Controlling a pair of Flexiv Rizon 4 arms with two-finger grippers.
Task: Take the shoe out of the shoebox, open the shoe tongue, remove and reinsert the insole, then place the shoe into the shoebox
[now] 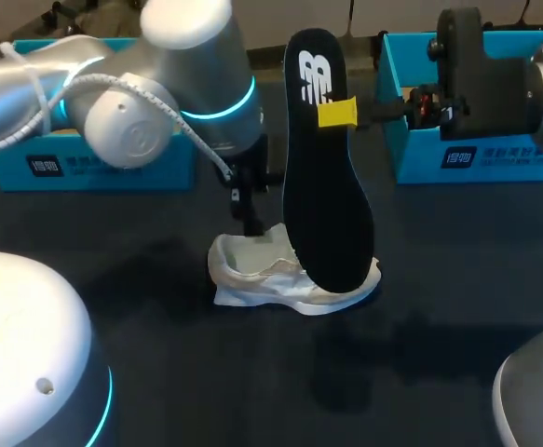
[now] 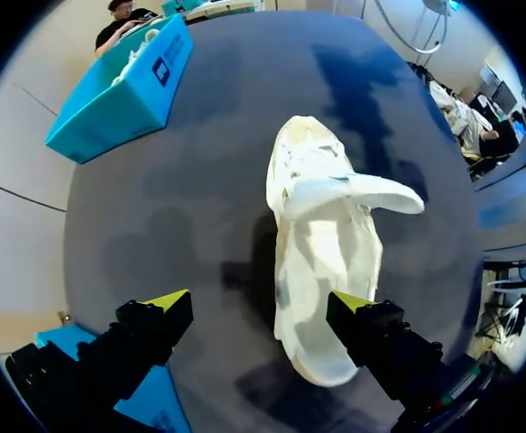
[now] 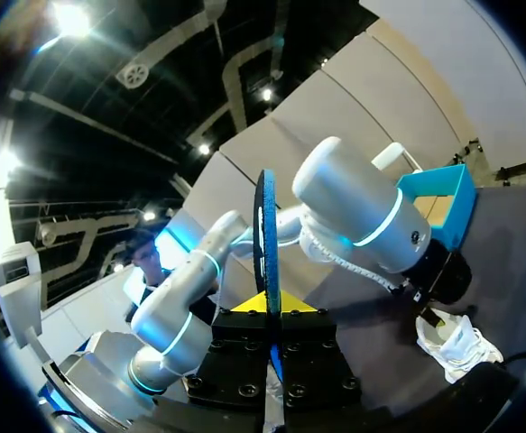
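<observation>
Two blue boxes sit at the far side of the dark desk (image 1: 206, 391): the left shoebox (image 1: 94, 172) and the right shoebox (image 1: 476, 154). They are well apart. The white shoe (image 1: 290, 279) is out of both boxes. It sits on the desk between them, on the side closer to me.

From the left wrist view I look down on the shoe (image 2: 321, 271). Its tongue (image 2: 371, 191) is pulled up and sticks out to one side, so the shoe is wide open on top.

My left arm (image 1: 159, 84) comes in over the left shoebox and hangs just above the back of the shoe. The left jaws are spread wide and hold nothing. One yellow fingertip (image 2: 168, 300) is over bare desk. The other fingertip (image 2: 353, 302) is over the edge of the shoe, and I cannot tell if it touches.

My right arm (image 1: 495, 84) comes in over the right shoebox. The right jaws are pinched tight on the black insole (image 1: 327, 158), one yellow fingertip (image 1: 338, 113) on each flat side, near its top end. The insole is out of the shoe and stands up tall on its end in the air. In the right wrist view I see the insole (image 3: 267, 234) edge on, thin like a line, with the shoe (image 3: 452, 343) far off below it on the desk.
</observation>
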